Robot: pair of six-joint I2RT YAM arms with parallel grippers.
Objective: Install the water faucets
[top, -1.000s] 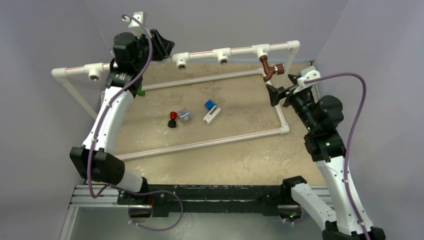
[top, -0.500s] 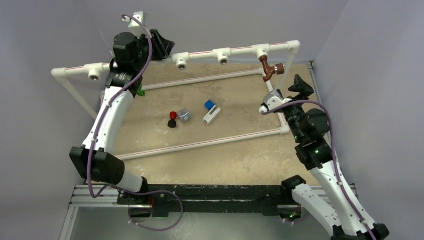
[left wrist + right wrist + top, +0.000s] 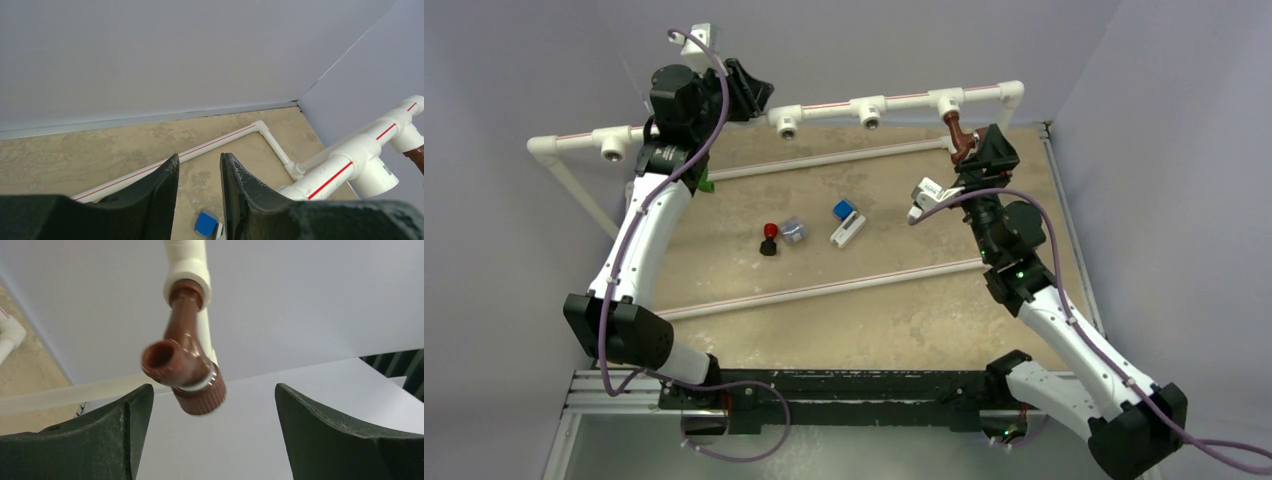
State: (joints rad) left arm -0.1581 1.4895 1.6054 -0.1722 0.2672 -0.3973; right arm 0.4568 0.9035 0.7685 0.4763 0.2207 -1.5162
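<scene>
Right wrist shows us the right tool (image 3: 212,390) gaping, empty; just ahead hangs the glossy, ridge-capped reddish-brown faucet (image 3: 185,367).

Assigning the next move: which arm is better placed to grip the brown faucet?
Right. The right gripper is open, facing the reddish-brown faucet up close; the left gripper is far along the pipe rail.

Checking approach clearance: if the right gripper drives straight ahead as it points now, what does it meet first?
Most likely the reddish-brown faucet, hanging from the white tee fitting. It sits ahead, between the open fingers of the right gripper, left of centre. Depth is unclear.
</scene>
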